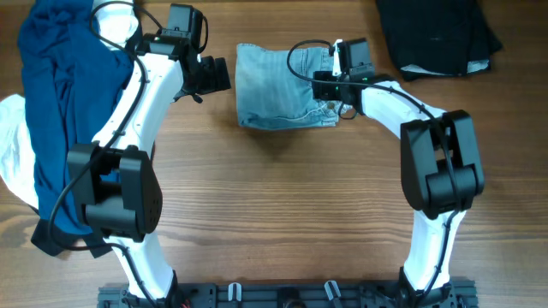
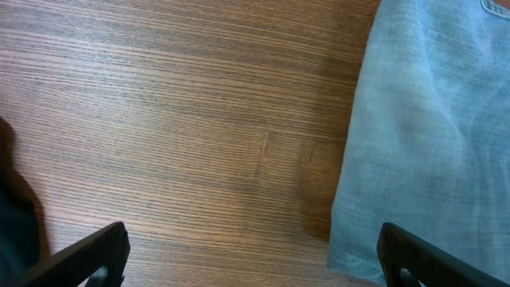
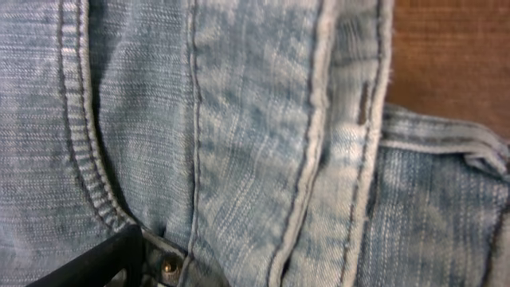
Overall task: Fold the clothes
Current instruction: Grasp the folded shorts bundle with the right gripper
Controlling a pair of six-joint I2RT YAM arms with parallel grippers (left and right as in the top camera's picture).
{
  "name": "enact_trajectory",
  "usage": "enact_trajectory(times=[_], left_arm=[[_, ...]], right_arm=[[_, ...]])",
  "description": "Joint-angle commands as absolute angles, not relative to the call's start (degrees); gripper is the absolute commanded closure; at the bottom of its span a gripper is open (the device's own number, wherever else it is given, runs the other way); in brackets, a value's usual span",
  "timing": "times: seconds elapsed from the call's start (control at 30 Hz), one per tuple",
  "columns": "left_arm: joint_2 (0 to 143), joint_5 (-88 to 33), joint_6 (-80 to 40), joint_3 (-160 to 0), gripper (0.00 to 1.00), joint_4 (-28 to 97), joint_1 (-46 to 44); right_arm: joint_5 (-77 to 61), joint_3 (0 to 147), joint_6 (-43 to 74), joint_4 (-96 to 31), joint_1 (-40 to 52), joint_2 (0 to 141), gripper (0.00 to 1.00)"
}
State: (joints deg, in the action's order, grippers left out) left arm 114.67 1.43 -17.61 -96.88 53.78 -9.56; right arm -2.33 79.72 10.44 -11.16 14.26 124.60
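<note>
The pale-blue denim shorts (image 1: 274, 85) lie folded into a compact rectangle at the table's back centre. My left gripper (image 1: 214, 75) is open and empty just left of them; in the left wrist view its fingers (image 2: 255, 247) straddle bare wood, with the shorts' edge (image 2: 430, 127) at the right. My right gripper (image 1: 330, 85) is over the shorts' right edge. In the right wrist view denim seams and a rivet (image 3: 239, 119) fill the frame, and only its left finger shows, the other hidden under the cloth.
A navy garment (image 1: 51, 68) lies heaped at the far left over a white garment (image 1: 13, 145). A black garment (image 1: 437, 30) lies at the back right. The wooden table (image 1: 282, 205) stretches toward the front edge.
</note>
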Motion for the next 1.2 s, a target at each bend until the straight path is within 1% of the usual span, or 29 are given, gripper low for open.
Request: enact_trajectory(times=[0.0, 0.07, 0.1, 0.27, 0.3, 0.53, 0.77, 0.93, 1.17], left_arm=[[113.25, 0.71, -16.69, -97.82, 0.00, 53.56, -9.15], [113.25, 0.71, -16.69, -97.82, 0.00, 53.49, -9.15], [113.25, 0.71, -16.69, -97.82, 0.00, 53.43, -9.15], [113.25, 0.71, -16.71, -97.82, 0.00, 53.43, -9.17], [113.25, 0.71, -16.69, -97.82, 0.00, 53.43, -9.17], [113.25, 0.69, -16.71, -97.82, 0.00, 53.63, -9.21], [113.25, 0.69, -16.71, -97.82, 0.00, 53.63, -9.26], [113.25, 0.69, -16.71, -97.82, 0.00, 53.60, -9.26], [113.25, 0.69, -16.71, -97.82, 0.00, 53.65, -9.26]], right_arm=[[-1.74, 75.11, 12.60, -13.89, 15.05, 135.04, 0.26], [-3.03, 75.11, 12.58, -14.20, 15.05, 135.17, 0.34], [-3.97, 75.11, 12.58, -14.39, 15.05, 135.24, 0.42], [-12.99, 75.11, 12.60, -14.79, 15.03, 135.24, 0.89], [-15.92, 75.11, 12.64, -14.79, 14.85, 135.24, 0.96], [-28.34, 77.47, 13.61, -16.49, 11.11, 134.54, 0.96], [-44.31, 79.09, 13.61, -16.71, 4.89, 127.74, 0.96], [-47.94, 79.09, 14.04, -17.39, 3.03, 118.76, 0.96], [-46.48, 79.09, 20.10, -16.64, 3.03, 106.63, 0.96]])
